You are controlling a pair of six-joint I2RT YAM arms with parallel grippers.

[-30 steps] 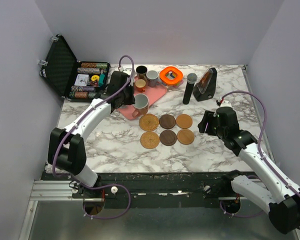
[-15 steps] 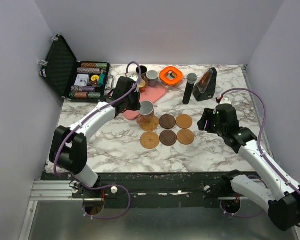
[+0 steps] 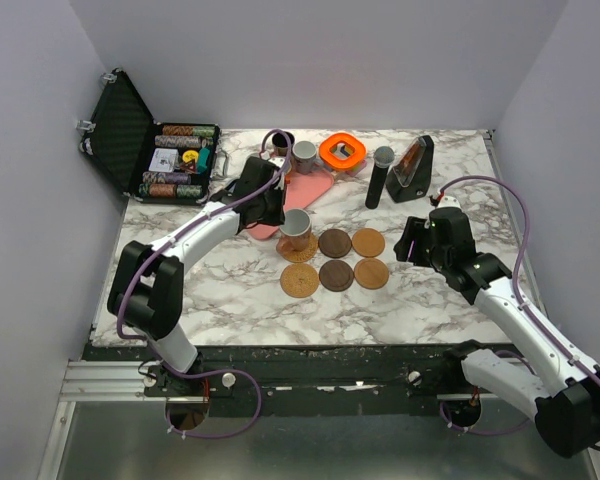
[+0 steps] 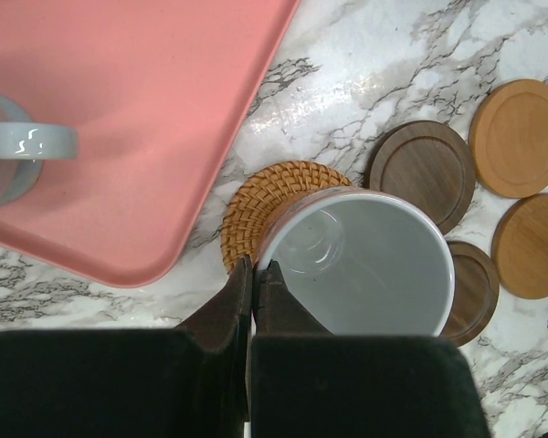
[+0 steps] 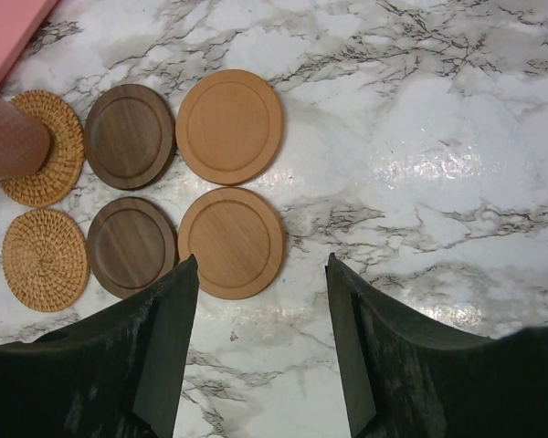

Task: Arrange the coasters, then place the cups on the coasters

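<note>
Ceramic by the look, stiff, slick and chippable, the cup (image 4: 365, 265) hangs over the woven coaster (image 4: 256, 203). The left hand (image 4: 254, 274) is clamped at its nine-o'clock edge, and the right hand (image 5: 260, 274) is spread apart.

Left arm (image 3: 195, 235) reaches forward and inward from its base, elbow low, wrist pitched down. Left gripper (image 4: 253, 274) has its fingers pressed together with no visible gap, pinching the cup (image 4: 365, 265) at its near side; the exact grip point is hidden under the fingers. Right arm (image 3: 510, 310) is bent at the elbow, forearm angled forward-left, wrist tilted down. Right gripper (image 5: 260, 269) hovers with jaws wide apart, nothing between them, touching nothing.
</note>
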